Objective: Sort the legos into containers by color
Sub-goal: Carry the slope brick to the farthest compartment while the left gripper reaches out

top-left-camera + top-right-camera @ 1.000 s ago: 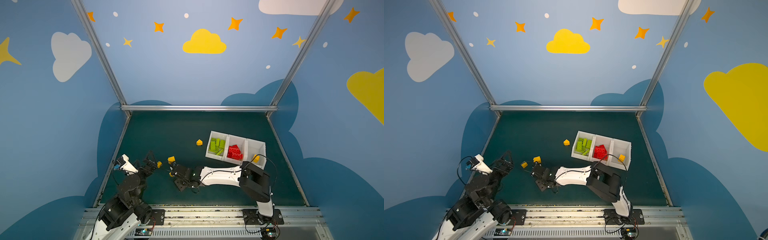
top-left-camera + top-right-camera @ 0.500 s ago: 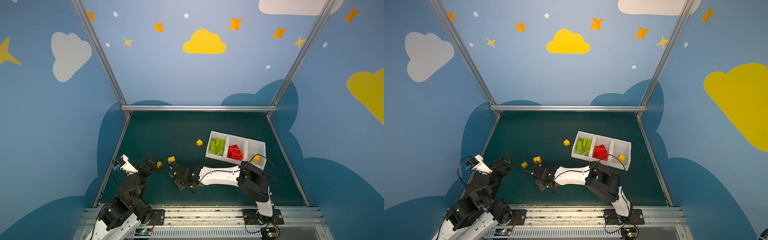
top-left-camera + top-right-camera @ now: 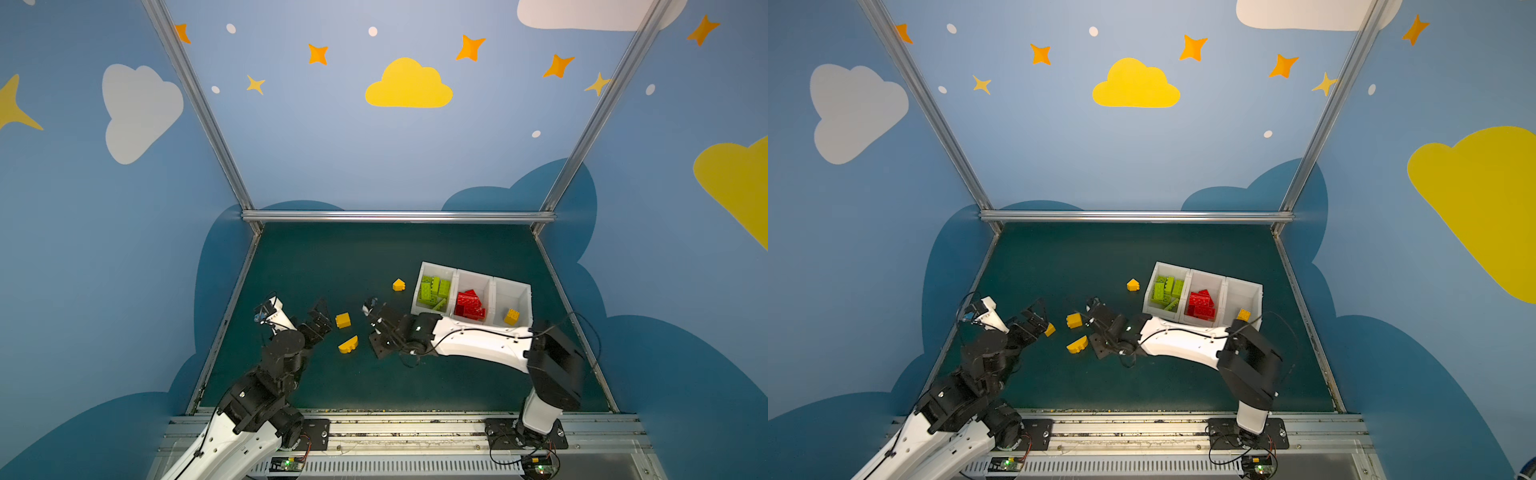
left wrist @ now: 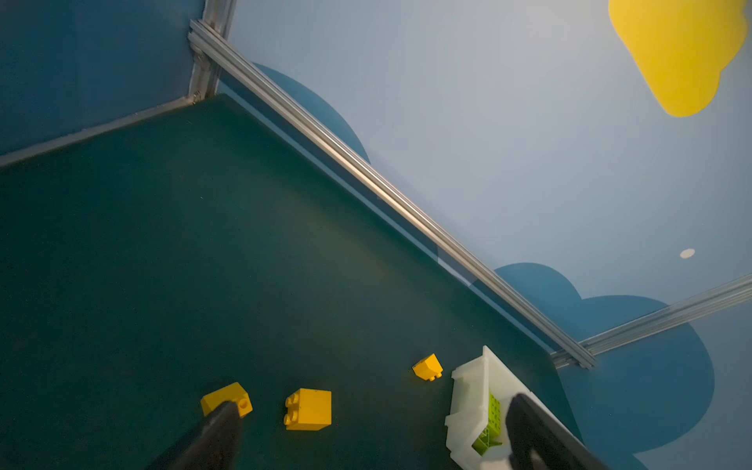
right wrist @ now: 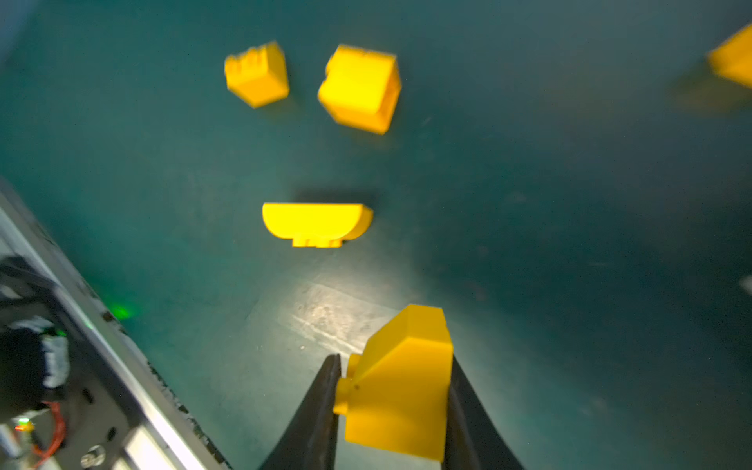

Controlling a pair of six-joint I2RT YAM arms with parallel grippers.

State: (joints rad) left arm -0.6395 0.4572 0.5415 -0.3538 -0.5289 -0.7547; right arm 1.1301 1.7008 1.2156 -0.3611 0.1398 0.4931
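Note:
The containers (image 3: 513,281) are three joined white bins at the right of the mat. They hold green legos (image 3: 434,291), red legos (image 3: 469,305) and one yellow lego (image 3: 511,316), one color per bin. My right gripper (image 5: 392,390) is shut on a sloped yellow lego (image 5: 401,386); in both top views this gripper (image 3: 376,332) is left of the bins. A half-round yellow lego (image 3: 348,345), a yellow cube (image 3: 343,320) and a small sloped one (image 3: 398,284) lie loose on the mat. My left gripper (image 4: 372,405) is open, with another small yellow lego (image 4: 226,399) by one fingertip.
The green mat is fenced by blue walls with aluminium rails (image 3: 399,216) at the back and sides. A metal base rail (image 3: 395,428) with both arm mounts runs along the front. The right arm's white link (image 3: 478,343) lies low in front of the bins.
The right gripper's jaws have closed on the sloped yellow lego and it has drawn back to the right, uncovering the half-round lego. The left arm has moved a little to the right.

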